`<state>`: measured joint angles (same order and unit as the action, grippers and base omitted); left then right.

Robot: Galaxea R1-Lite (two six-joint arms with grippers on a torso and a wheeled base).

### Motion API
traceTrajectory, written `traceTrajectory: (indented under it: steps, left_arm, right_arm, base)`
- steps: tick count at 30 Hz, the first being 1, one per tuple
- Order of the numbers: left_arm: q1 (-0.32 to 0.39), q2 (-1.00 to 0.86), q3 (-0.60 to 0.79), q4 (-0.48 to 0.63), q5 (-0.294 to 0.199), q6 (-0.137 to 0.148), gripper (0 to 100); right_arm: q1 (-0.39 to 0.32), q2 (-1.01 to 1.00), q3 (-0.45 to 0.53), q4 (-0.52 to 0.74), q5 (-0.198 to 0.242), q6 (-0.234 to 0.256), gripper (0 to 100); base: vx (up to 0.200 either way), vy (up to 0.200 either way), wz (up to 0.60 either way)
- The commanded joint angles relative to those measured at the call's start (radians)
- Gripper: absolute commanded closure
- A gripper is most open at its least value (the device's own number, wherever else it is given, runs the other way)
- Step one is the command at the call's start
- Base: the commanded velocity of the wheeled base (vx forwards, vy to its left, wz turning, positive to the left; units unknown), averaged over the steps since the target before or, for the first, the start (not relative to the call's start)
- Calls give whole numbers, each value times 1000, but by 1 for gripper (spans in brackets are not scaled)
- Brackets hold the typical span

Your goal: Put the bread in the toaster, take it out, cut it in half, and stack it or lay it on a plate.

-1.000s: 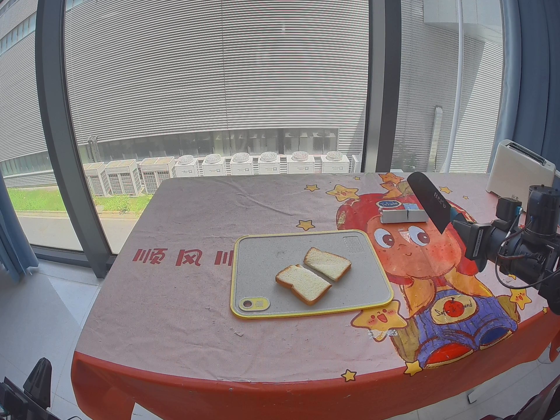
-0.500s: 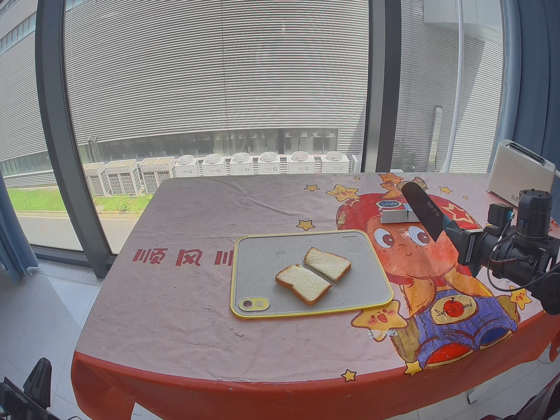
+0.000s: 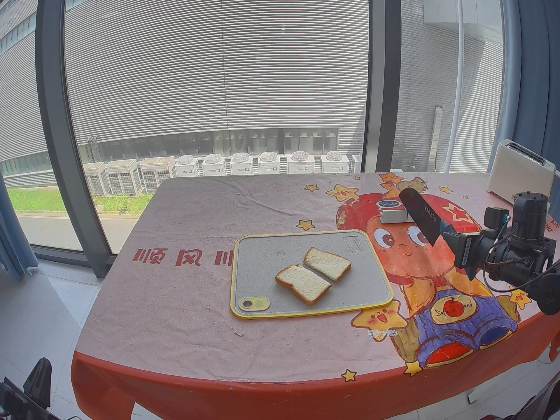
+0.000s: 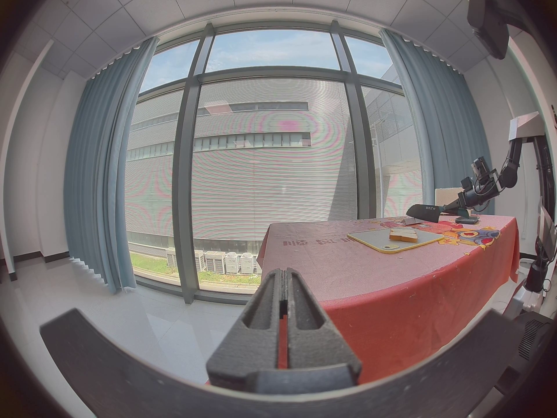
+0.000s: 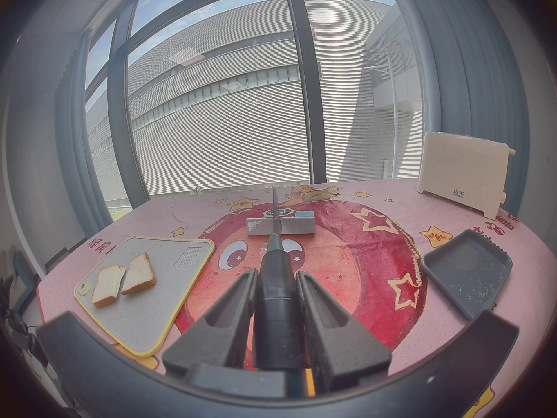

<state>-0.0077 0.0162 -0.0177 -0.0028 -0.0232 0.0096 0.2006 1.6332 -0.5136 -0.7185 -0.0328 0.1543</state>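
- the knife [image 3: 426,214] is clamped by its handle in the right claw [image 5: 277,280], blade out front and tip aimed at the grey block [image 5: 281,225] further back on the table [image 3: 192,316]. it looks lined up with the block's slot, so it's probably about to be parked there.
- the near bread half [image 3: 303,283] and the far bread half [image 3: 327,263] are laid flat on the board [image 3: 256,263], just beside each other. so the cut can be called done.
- the knife is held over the table right of the board, well apart from both halves, which fits it not being needed on them anymore.
- the plate [image 5: 467,271] is set near the toaster [image 3: 519,170] on the right, well apart from the board. the halves aren't on it yet, so plating is judged to be what's left.
- the left claw [image 4: 282,280] is pinched shut on nothing and sits low, off the table's left side, likely parked out of the way.
- if the knife is meant for the slot, the blade has to be brought in straight or the block could get shoved.
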Motion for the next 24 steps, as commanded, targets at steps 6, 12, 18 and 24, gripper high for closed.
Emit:
traceTrajectory:
  steps: [6,12,18,24]
  left_arm:
    - [0,-16,18,0,0,1,100]
    - [-2,-16,18,0,0,0,100]
    - [0,-16,18,0,0,0,100]
    - [-2,-16,18,0,0,0,100]
  right_arm:
    - [0,13,-3,-1,-1,5,100]
    - [3,14,-3,-1,-1,7,100]
    - [11,36,-3,-1,-1,8,100]
    - [13,48,-2,-1,-3,8,100]
  base:
    - [0,0,0]
    - [0,0,0]
    - [0,0,0]
    - [0,0,0]
